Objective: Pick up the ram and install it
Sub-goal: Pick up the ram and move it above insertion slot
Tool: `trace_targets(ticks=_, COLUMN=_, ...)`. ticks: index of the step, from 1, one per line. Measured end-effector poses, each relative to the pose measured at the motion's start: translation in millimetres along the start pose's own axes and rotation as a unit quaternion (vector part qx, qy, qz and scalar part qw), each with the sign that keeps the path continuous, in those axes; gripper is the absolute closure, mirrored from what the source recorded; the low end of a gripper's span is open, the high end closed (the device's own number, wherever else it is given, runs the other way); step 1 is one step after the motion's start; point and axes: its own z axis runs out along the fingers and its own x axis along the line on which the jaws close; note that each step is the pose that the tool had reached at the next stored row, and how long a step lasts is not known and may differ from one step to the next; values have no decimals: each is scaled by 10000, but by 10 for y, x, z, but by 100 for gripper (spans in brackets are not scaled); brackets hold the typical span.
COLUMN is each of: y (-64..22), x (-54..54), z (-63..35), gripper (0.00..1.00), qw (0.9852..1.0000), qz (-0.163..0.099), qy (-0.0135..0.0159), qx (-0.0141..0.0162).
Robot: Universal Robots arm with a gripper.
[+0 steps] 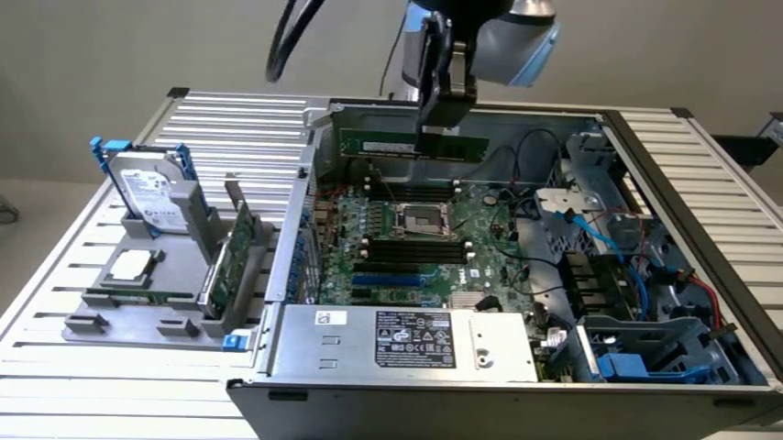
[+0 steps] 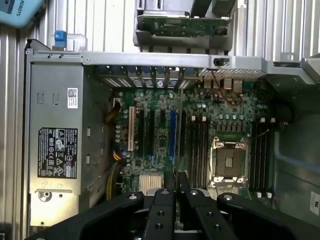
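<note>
Since the pincer (image 1: 443,126) clamps the ram (image 1: 380,145) mid-length by its top edge, I'd rate it light, stiff, fragile; motherboard (image 1: 416,234) sits below.

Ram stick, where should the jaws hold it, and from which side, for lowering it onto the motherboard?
By its long upper edge, from above, jaws pressing the two flat faces. The ram is a thin strip hanging level and on edge over the motherboard, so its lower edge should stay free. The gripper holds it this way, right of its middle in the exterior view.
</note>
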Motion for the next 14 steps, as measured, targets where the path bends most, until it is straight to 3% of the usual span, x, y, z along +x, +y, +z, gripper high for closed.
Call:
trace_targets(ticks=7, y=-188, x=-250, z=65, gripper=86, qw=10000, qz=3, qy=44, qx=15)
trace_targets(ticks=14, y=-291, x=-549, z=175, gripper=86, qw=10000, qz=4, qy=52, qx=16)
